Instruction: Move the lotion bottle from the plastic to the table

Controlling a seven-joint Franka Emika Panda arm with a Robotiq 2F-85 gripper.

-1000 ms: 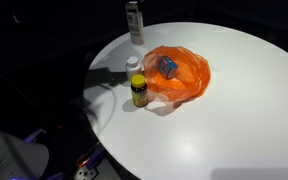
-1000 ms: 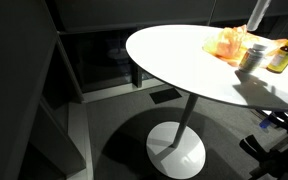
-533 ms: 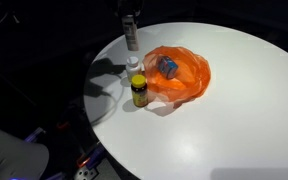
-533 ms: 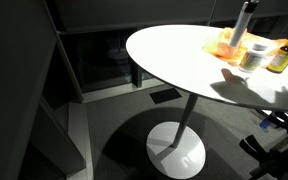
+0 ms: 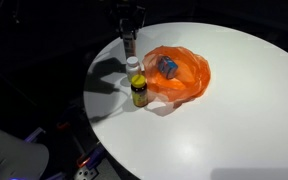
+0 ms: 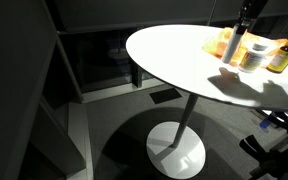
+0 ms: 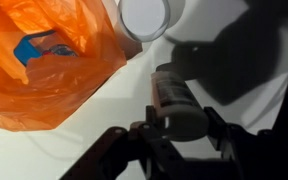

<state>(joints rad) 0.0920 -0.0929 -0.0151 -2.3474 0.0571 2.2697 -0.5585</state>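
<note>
My gripper (image 5: 131, 22) is shut on the lotion bottle (image 5: 130, 40), a slim grey-white bottle held upright over the round white table (image 5: 234, 120) near its far edge. The bottle's lower end is at or just above the tabletop. In the wrist view the fingers (image 7: 216, 128) clamp the bottle's pale cap (image 7: 170, 121) from both sides. The orange plastic bag (image 5: 184, 75) lies beside it, apart from the bottle; it also shows in the wrist view (image 7: 54, 70). In an exterior view the bottle (image 6: 238, 45) stands in front of the bag (image 6: 224, 42).
A blue object (image 5: 169, 67) lies in the bag. A white-lidded jar (image 5: 134, 64) and a yellow-labelled bottle (image 5: 139, 92) stand beside the bag. The table edge is close to the gripper. The surroundings are dark.
The gripper has carried the lotion bottle down and a little toward the table's edge, close to the tabletop. The bag and the other bottles have not moved.
</note>
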